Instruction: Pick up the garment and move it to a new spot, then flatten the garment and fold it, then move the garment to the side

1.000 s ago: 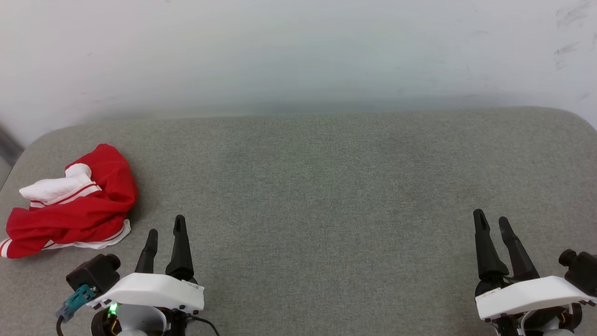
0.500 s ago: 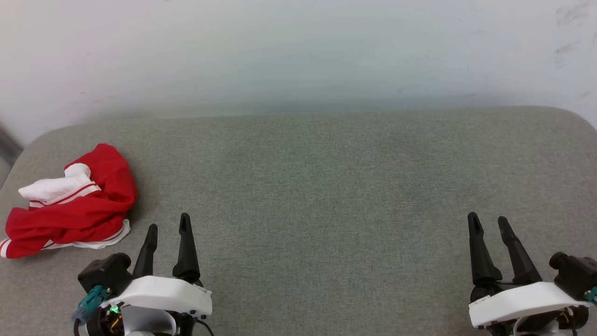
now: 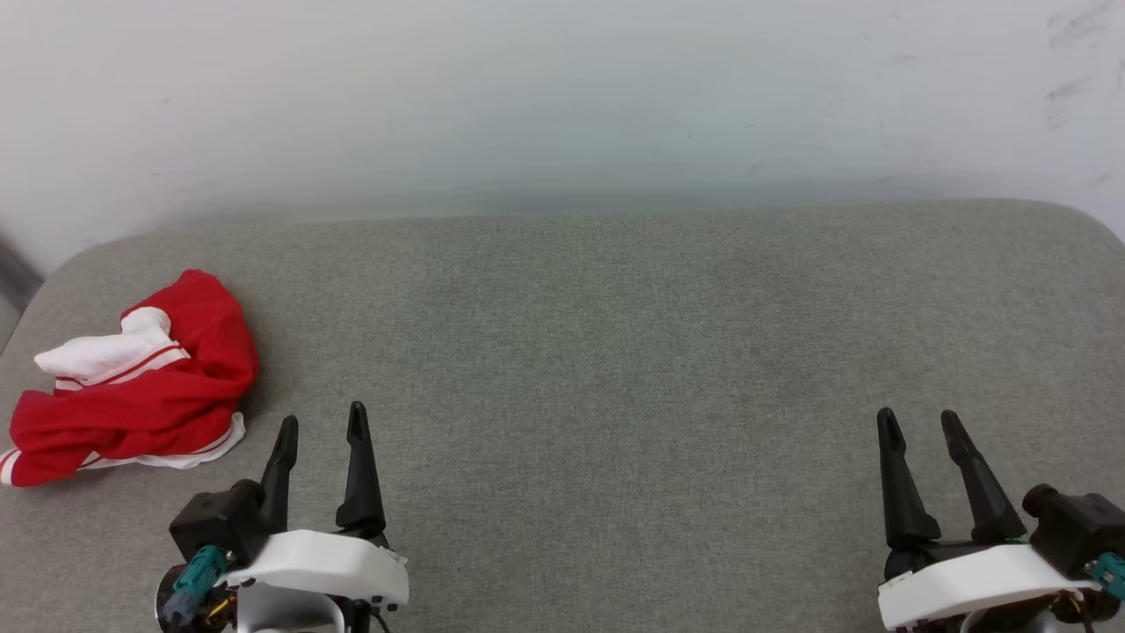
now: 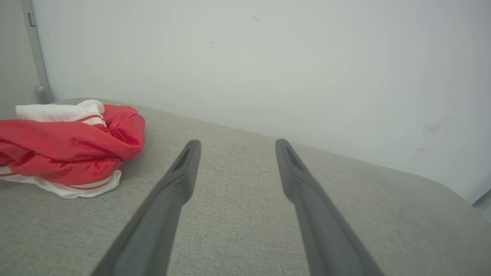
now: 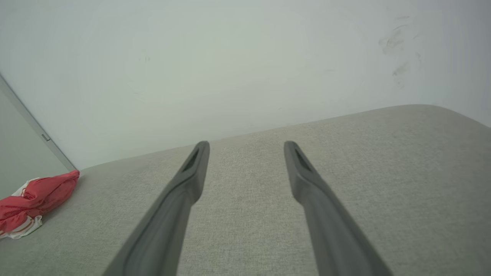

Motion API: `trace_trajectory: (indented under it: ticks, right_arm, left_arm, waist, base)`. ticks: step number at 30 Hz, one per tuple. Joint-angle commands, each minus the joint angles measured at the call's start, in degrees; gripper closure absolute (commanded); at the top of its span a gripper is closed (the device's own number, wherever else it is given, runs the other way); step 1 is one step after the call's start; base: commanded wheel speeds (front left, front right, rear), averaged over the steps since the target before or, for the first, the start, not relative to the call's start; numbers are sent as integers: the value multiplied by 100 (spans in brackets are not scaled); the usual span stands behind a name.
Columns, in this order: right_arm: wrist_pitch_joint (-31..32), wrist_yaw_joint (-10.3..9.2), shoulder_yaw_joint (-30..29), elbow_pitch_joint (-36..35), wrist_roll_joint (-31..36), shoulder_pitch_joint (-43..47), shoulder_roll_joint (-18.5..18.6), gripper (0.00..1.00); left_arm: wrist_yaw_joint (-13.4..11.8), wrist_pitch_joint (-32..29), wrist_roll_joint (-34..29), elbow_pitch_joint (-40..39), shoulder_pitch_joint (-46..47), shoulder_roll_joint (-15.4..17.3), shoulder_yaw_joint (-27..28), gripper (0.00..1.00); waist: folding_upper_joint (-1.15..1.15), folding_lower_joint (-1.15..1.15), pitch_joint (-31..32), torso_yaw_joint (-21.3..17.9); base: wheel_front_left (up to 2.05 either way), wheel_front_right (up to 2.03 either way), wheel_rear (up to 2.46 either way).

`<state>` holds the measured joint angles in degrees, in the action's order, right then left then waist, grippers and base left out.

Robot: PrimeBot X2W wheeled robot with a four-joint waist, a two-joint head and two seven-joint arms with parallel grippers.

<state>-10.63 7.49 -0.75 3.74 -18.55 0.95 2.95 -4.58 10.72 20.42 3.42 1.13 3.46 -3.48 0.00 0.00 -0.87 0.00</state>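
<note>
Jaws of my left gripper (image 3: 322, 418) and right gripper (image 3: 918, 415) stand spread, empty; both have drawn back slightly toward me, so pickup is not begun. Crumpled red-and-white jersey (image 3: 149, 396) lies just left of my left gripper, untouched, on the grey upholstered seat (image 3: 615, 352) against a pale wall (image 3: 562, 105).

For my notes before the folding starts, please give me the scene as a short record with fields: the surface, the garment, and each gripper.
surface: grey fabric cushion against a pale wall
garment: red and white, crumpled in a heap at the cushion's left end; neither flattened nor folded
left gripper: open, empty, just right of the garment, apart from it
right gripper: open, empty, near the cushion's right end, far from the garment
task stage: pick-up not yet done
</note>
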Motion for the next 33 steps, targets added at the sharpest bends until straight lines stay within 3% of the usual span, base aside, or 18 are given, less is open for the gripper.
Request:
trace_trajectory:
  ticks: [1, 18, 33]
  right_arm:
    - [-66, 0, -13, -52, 147, -6, -9, 0]
    - [-294, 0, 46, -98, 712, 130, -12, 0]
    - [-448, 0, 94, -73, 1082, 215, -14, 0]
  left_arm:
    - [5, 62, -171, -65, -35, 5, -7, 0]
    - [191, 284, -860, 46, -145, -56, 41, 0]
    - [143, 434, -1157, 107, -191, -58, -31, 0]
  waist:
    - [0, 0, -1, -4]
    - [0, 0, -11, -15]
    - [0, 0, -6, -21]
  base:
    - [0, 0, 0]
    - [0, 0, 0]
    - [0, 0, 0]
